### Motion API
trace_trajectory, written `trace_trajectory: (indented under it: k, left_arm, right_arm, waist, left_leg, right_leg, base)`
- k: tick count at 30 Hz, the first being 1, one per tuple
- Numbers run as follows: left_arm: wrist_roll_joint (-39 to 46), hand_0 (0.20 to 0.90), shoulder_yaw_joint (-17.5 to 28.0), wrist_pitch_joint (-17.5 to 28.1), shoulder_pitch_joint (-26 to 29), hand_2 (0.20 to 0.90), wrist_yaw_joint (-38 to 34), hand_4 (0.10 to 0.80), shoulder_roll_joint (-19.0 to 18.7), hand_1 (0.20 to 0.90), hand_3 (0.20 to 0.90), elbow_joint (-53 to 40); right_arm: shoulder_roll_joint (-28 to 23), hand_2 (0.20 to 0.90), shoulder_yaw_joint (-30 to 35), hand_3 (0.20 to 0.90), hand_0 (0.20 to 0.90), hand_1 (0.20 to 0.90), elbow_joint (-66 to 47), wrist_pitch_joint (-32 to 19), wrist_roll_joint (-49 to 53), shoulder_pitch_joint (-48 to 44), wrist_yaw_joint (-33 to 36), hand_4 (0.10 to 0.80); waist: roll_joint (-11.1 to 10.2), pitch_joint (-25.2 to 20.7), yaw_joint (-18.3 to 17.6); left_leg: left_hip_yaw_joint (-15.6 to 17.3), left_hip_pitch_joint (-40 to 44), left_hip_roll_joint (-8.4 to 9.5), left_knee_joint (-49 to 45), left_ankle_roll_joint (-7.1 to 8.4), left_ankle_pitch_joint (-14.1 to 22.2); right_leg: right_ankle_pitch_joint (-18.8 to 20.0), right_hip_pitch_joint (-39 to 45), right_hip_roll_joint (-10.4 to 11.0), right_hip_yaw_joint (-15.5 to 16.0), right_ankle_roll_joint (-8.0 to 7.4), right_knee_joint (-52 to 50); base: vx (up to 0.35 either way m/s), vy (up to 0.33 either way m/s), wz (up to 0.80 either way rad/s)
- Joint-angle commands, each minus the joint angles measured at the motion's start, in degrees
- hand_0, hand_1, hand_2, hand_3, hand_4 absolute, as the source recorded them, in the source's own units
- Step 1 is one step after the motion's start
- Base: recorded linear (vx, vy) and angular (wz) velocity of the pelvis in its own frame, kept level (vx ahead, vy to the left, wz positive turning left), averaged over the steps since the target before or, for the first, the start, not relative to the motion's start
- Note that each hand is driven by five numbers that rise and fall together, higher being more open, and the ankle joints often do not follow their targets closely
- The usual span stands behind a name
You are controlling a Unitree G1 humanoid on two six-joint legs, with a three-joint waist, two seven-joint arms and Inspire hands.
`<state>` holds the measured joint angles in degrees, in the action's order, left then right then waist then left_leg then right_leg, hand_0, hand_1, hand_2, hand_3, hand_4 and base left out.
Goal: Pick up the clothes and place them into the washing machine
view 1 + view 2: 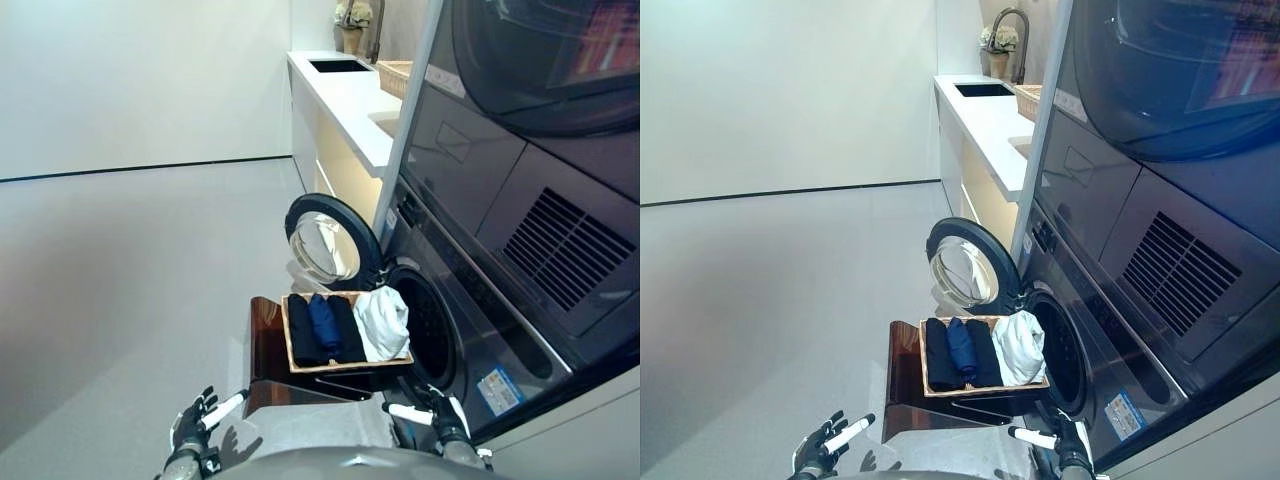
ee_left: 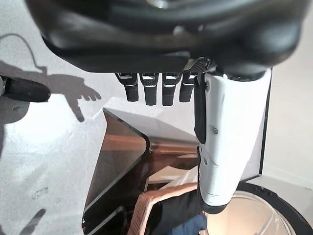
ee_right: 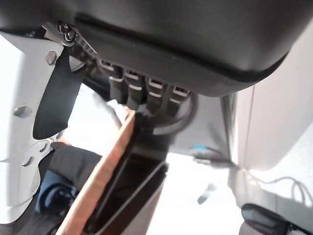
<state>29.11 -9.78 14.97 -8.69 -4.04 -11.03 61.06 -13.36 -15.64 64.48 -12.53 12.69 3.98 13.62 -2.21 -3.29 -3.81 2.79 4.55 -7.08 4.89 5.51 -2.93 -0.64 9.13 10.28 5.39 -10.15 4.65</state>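
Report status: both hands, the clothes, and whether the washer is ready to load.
Left robot hand and right robot hand open, empty. Clothes in basket on stand by washing machine. Door open; nothing blocking.

Folded dark and blue clothes point(image 1: 324, 328) plus white garment point(image 1: 384, 320) in basket point(image 1: 290, 340), beside open washing machine point(image 1: 430, 325), prob. front-loader

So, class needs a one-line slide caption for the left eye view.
Basket of folded clothes waits beside the open washing machine, both hands empty.
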Motion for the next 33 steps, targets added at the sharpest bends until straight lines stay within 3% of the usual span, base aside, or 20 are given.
trace_trajectory:
  k: [1, 14, 33]
  left_arm:
    - [-0.57, 0.9, 1.07, 4.1, 6.25, 0.9, 0.82, 0.8, -1.65, 0.9, 0.9, -0.49]
    - [0.92, 0.9, 1.95, 3.43, 5.35, 0.9, 2.09, 0.8, -1.23, 0.9, 0.9, 0.41]
    - [-0.09, 0.9, 1.16, 3.21, 4.76, 0.9, 2.95, 0.8, -0.92, 0.9, 0.9, -0.35]
  right_arm:
    - [-0.54, 0.9, 2.01, 0.9, 0.9, 0.9, -0.23, -3.78, 0.9, -4.67, 0.56, 0.8]
    - [-0.7, 0.9, 2.51, 0.9, 0.9, 0.9, 0.19, -3.79, 1.15, -4.71, 0.34, 0.8]
    - [-1.12, 0.9, 4.38, 0.9, 0.9, 0.9, -0.06, -2.81, 1.91, -3.8, -0.36, 0.8]
  waist:
    - [-0.52, 0.5, 1.57]
    - [-0.56, 0.71, 1.65]
    - [-0.53, 2.04, 1.57]
  left_leg:
    - [-1.44, 0.69, 0.81, 0.11, 0.21, 3.59]
    - [-1.7, 0.54, 0.94, 0.11, 0.1, 3.61]
    - [-2.72, 1.55, 4.27, -0.62, -2.3, 5.2]
  right_leg:
    - [7.04, -6.13, 0.81, -1.47, -0.35, 0.35]
    - [7.01, -6.01, 1.03, -1.43, -0.42, 0.35]
    - [6.16, -5.98, 4.68, -2.38, -1.5, -5.34]
  base:
    - [0.0, 0.0, 0.0]
    - [0.0, 0.0, 0.0]
    - [0.012, 0.03, 0.01]
